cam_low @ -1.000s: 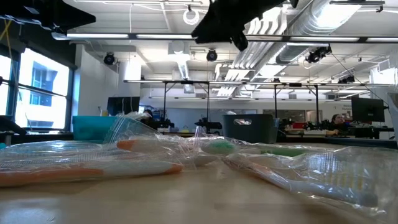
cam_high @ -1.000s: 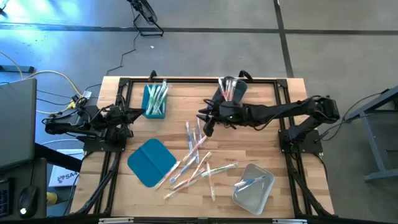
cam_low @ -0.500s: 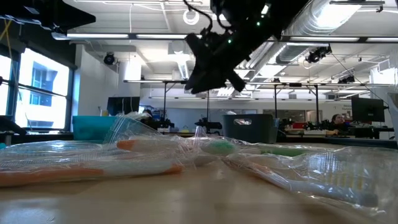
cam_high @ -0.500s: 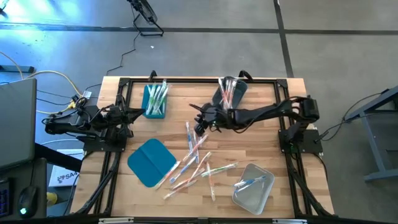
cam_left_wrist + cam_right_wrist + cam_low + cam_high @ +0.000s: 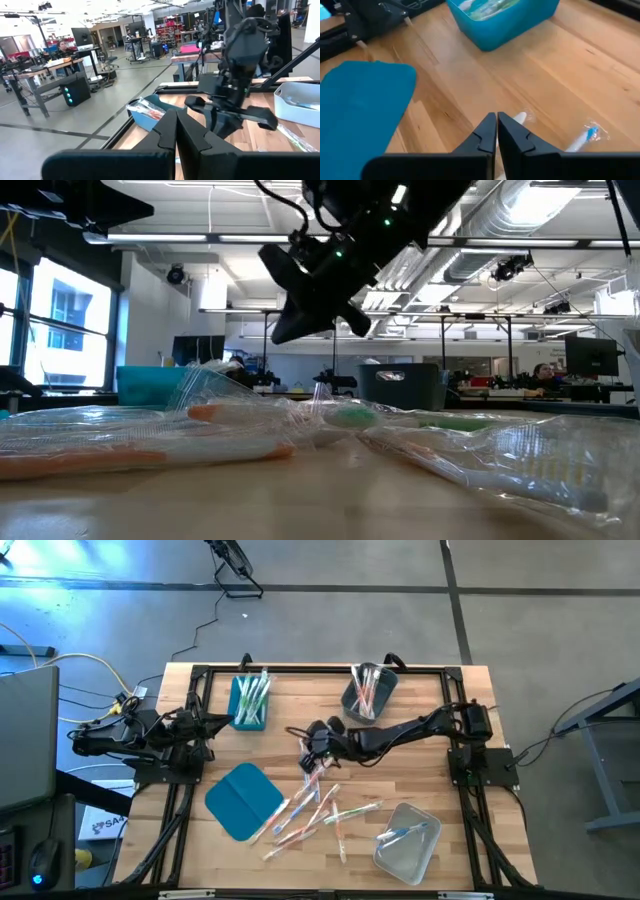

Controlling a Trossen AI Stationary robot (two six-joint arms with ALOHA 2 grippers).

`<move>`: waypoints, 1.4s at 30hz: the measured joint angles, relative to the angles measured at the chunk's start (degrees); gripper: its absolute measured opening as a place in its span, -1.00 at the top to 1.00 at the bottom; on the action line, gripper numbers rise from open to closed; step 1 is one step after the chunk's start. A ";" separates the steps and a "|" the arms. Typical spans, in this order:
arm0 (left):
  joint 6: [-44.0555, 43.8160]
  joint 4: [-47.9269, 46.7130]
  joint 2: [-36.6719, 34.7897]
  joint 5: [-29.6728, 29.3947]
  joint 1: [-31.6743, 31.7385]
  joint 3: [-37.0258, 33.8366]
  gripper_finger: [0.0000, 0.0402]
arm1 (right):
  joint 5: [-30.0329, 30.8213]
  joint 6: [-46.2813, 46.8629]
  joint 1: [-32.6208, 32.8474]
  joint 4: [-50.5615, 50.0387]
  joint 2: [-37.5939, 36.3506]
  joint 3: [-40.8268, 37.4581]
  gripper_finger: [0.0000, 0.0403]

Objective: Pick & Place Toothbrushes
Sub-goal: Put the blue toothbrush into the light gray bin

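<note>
Left pincer (image 5: 208, 723): closed, empty, parked at the counter's left edge beside the teal bin (image 5: 248, 703).
Teal lid (image 5: 243, 800): flat, near the front-left corner.
Toothbrushes (image 5: 318, 802): wrapped, scattered from the counter's middle toward the front edge.
Right pincer (image 5: 309, 745): over the middle, fingers together above the heap's rear end; whether it grips anything cannot be told (wrist view shows a pale tip just beyond).
Risk: the closed fingers may have missed, or slip on the slick wrapper, or drag neighbours along.

Before you: a wooden table (image 5: 420, 765). On it lie a teal bin (image 5: 249, 702), grey bin (image 5: 368, 692), clear bin (image 5: 408, 840), flat teal lid (image 5: 243, 800), and scattered toothbrushes (image 5: 318, 802).
</note>
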 joint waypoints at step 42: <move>-0.01 -0.01 0.00 0.02 0.00 0.00 1.00 | 3.21 4.15 -2.41 -11.65 0.20 3.98 0.42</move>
